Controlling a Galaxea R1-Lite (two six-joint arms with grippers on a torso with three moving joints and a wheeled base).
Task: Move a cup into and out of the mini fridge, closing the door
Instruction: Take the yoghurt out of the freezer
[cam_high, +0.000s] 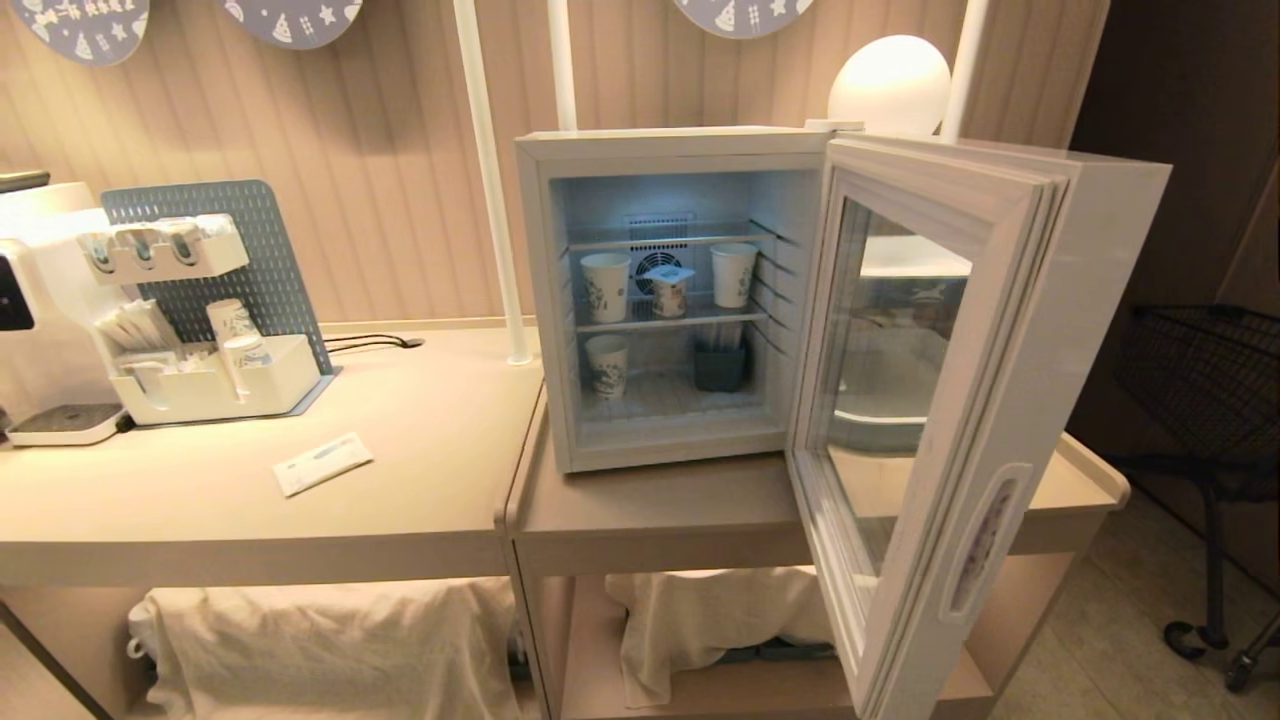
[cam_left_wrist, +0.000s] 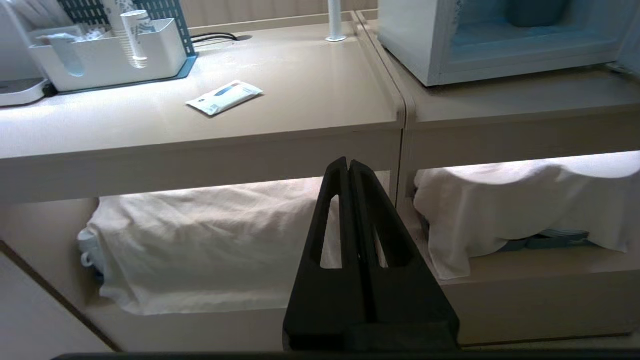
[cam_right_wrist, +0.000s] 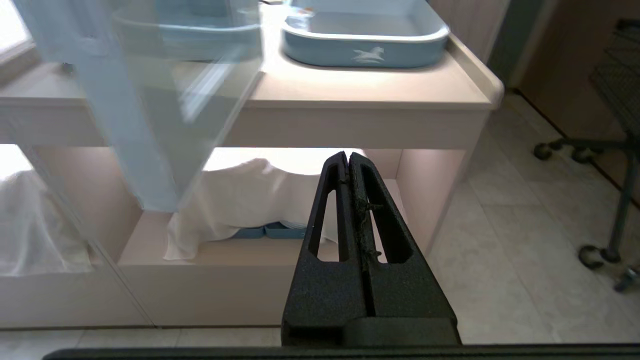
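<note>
A boxy white mini fridge (cam_high: 680, 300) stands on a smooth beige counter (cam_high: 640, 500), lit inside with a cool bluish light. Its door (cam_high: 930, 400) hangs wide open toward the right, a thick white frame with ribbed seals around a large clear glass pane.

Thin wire shelves cross the inside of the fridge. On the middle shelf sits the cup (cam_high: 668, 288), a tiny white tub with a square foil lid. It stands between two taller paper cups, one to its left (cam_high: 606, 286) and one to its right (cam_high: 733, 273), apart from both. On the fridge floor stand a third paper cup (cam_high: 607, 365) and a small dark square container (cam_high: 720, 366).

To the left, a second counter (cam_high: 250, 500) carries a white plastic organiser (cam_high: 225, 385) holding stacked cups before a grey-blue pegboard (cam_high: 255, 255), and a flat white sachet (cam_high: 322, 463) lies on the bare surface. Crumpled white cloths (cam_high: 330, 640) cover the lower shelves.

Neither arm appears in the head view. The left gripper (cam_left_wrist: 348, 162), matte black and wedge-shaped, hangs low before the counter's front edge, its fingers pressed together and holding nothing. The right gripper (cam_right_wrist: 348, 156), of the same shape, hangs low beside the open door, fingers likewise pressed together and empty. Behind it a shallow blue tray (cam_right_wrist: 365, 45) with rounded corners rests on the counter.
</note>
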